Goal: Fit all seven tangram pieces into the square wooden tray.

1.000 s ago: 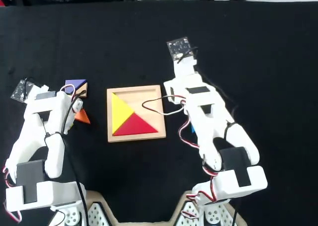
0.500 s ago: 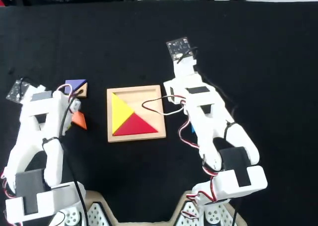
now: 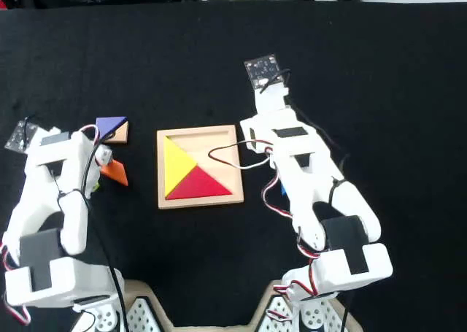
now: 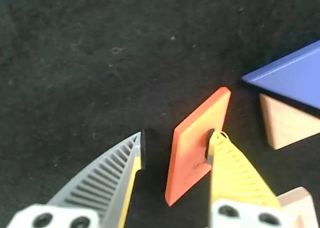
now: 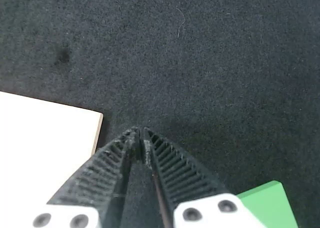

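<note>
Left arm (image 3: pixel 55 193): has swung outward toward the desk's left edge over the last second, its wrist now further from the tray. Orange piece (image 3: pixel 115 173): shifted slightly left with it and turned. Right arm (image 3: pixel 310 179): unchanged.

Left gripper (image 4: pixel 175 140): held low over the black desk (image 3: pixel 379 69), fingers (image 4: pixel 112 175) spread apart. The orange piece lies between them, touching the inner pad of one finger and apart from the other.

Right gripper (image 5: pixel 139 135): arm folded forward beside the tray's right edge. Its fingers are closed together on nothing, tips just off a corner of the tray.

Tray (image 3: pixel 197 130): square, wooden, at desk centre between the two arms. It holds a yellow triangle (image 3: pixel 175 163) on the left side and a red triangle (image 3: pixel 201 182) on the near side, the two meeting along a diagonal. The far and right parts of the floor are bare wood.

Loose pieces, left of the tray: the orange piece, well apart from the tray's left rim; a blue triangle (image 3: pixel 109 125) lying over a plain wooden piece (image 3: pixel 121 135) further back.

Loose pieces, right side: a green piece (image 5: pixel 267 203) near the right gripper.

Open room: a wide stretch of bare desk beyond the tray and to the far right, and a clear gap between the tray's left rim and the orange piece.
</note>
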You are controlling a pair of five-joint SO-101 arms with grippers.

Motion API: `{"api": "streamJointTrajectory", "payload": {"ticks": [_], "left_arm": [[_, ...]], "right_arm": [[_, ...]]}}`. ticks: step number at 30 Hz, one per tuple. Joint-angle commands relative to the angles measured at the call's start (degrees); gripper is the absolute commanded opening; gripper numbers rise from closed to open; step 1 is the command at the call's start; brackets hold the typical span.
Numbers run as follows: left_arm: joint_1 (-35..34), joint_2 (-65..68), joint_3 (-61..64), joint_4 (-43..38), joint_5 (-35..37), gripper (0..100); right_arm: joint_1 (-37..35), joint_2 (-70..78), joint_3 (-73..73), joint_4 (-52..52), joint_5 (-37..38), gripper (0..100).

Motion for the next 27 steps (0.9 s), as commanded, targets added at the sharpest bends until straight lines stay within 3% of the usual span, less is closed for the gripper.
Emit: {"api": "streamJointTrajectory", "payload": {"ticks": [1, 6, 12, 19, 27], "left_arm": [[3.1, 2.6, -1.5, 0.0, -0.6, 22], [3.5, 5.7, -4.4, 0.0, -0.5, 21], [3.8, 9.4, -8.8, 0.1, -0.7, 11], [3.8, 9.3, -9.8, 0.2, -0.8, 11], [4.0, -2.6, -14.2, 12.0, -1.7, 11]], "right_arm": [[-0.8, -0.1, -3.6, -0.1, 0.5, 1.1], [-0.8, -0.1, -3.6, -0.1, 0.5, 1.1], [-0.8, -0.1, -3.5, -0.1, 0.5, 1.1], [-0.8, -0.1, -3.5, -0.1, 0.5, 1.1], [-0.8, -0.1, -3.5, -0.1, 0.5, 1.1]]}}
